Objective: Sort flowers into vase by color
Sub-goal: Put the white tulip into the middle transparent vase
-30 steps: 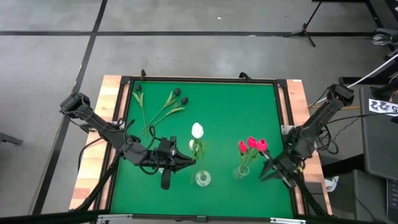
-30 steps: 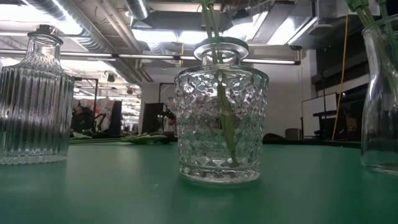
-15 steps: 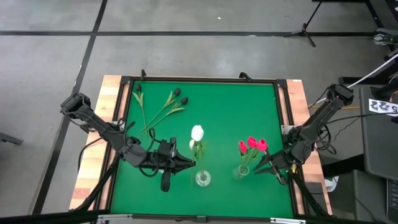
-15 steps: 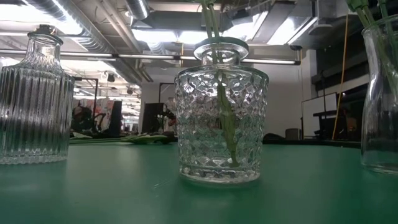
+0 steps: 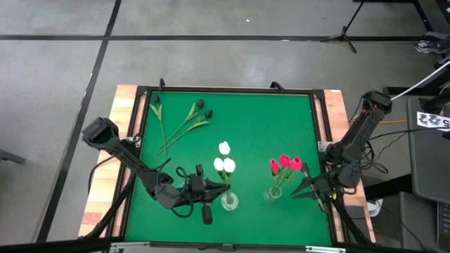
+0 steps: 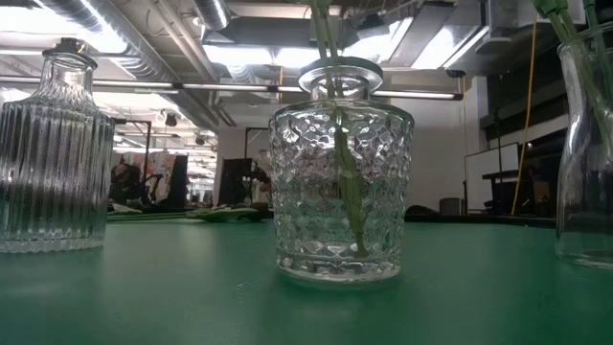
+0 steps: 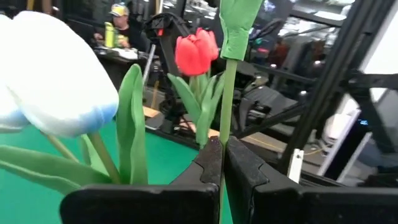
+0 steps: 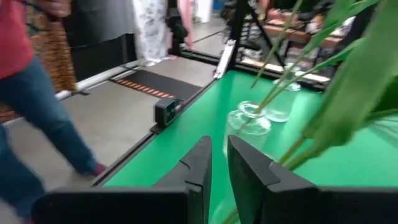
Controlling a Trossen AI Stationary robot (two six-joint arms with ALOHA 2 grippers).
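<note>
My left gripper [image 5: 213, 190] is shut on a tulip's green stem [image 7: 227, 93] just left of the patterned glass vase [image 5: 229, 202]. Three white flower heads [image 5: 224, 160] stand over that vase. Stems show inside the vase [image 6: 340, 182] in the low view. Red flowers [image 5: 285, 164] stand in a second vase [image 5: 271, 195]. Black flowers [image 5: 202, 107] lie flat on the green mat at the far left. My right gripper [image 5: 306, 191] waits right of the red flowers, a narrow gap between its fingers [image 8: 200, 165] and nothing in it. My left gripper pinches the stem [image 7: 222, 144] between its two fingers. The fingers point level, coming from the table's left, and lie across the stem. The stem rises upright above them to a green leaf [image 7: 239, 18]. Its lower end is hidden behind the fingers.
A ribbed glass bottle [image 6: 53, 153] stands at the left of the low view and a third glass vessel [image 6: 586, 144] at its right. A raised black frame [image 5: 320, 119] borders the mat. A person [image 8: 37, 93] walks on the floor beyond the table's edge.
My left gripper has sunk and gone toward the table's near edge and the patterned vase, rolling a little, with the stem still in its fingers. A third white head now stands beside the other two. My right gripper has swung slightly toward the red flowers.
</note>
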